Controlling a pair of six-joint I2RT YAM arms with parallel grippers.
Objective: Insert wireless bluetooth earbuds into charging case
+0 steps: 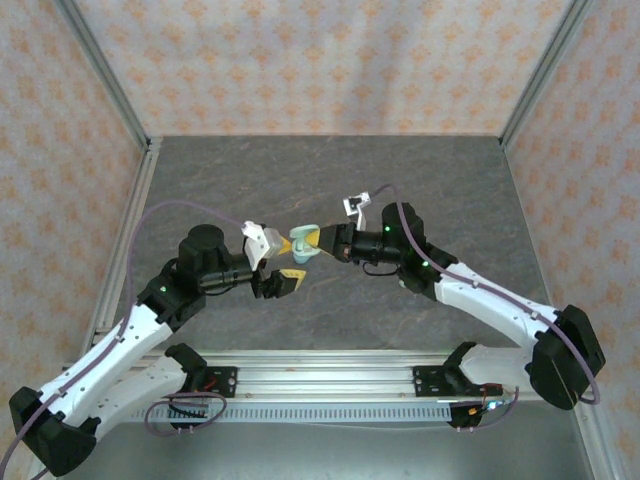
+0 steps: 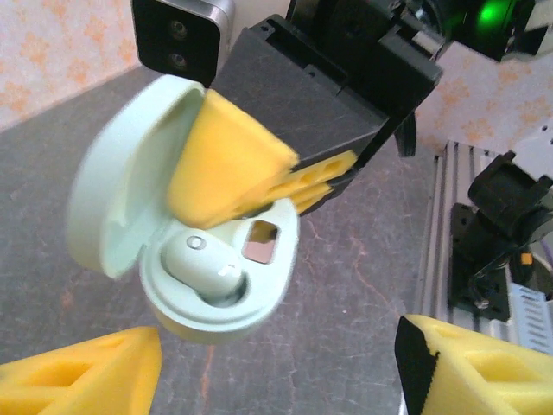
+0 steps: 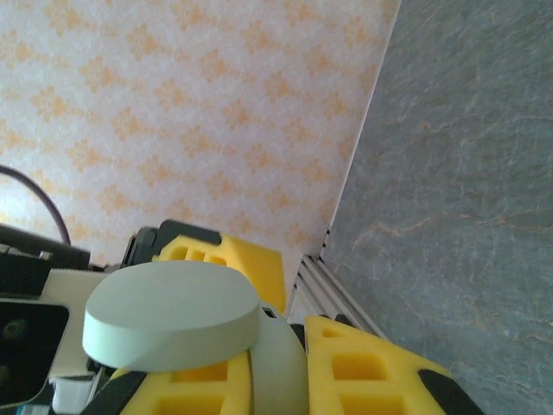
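A mint charging case (image 1: 305, 243) hangs above the table's middle with its lid (image 2: 112, 190) swung open. My right gripper (image 1: 320, 241) is shut on the case body (image 3: 278, 367), one yellow foam pad (image 2: 229, 164) on each side. One pale earbud (image 2: 203, 264) lies in the case's left socket. The socket beside it (image 2: 259, 240) looks empty and shiny. My left gripper (image 1: 279, 262) stands open just left of and below the case, its pads (image 2: 86, 372) wide apart with nothing between them. From the right wrist, the lid (image 3: 173, 316) shows from behind.
Grey stone-patterned table (image 1: 330, 180) inside patterned walls with aluminium posts (image 1: 110, 90). The arms' mounting rail (image 1: 320, 380) runs along the near edge. The right arm's camera housing (image 3: 26, 333) sits close behind the case.
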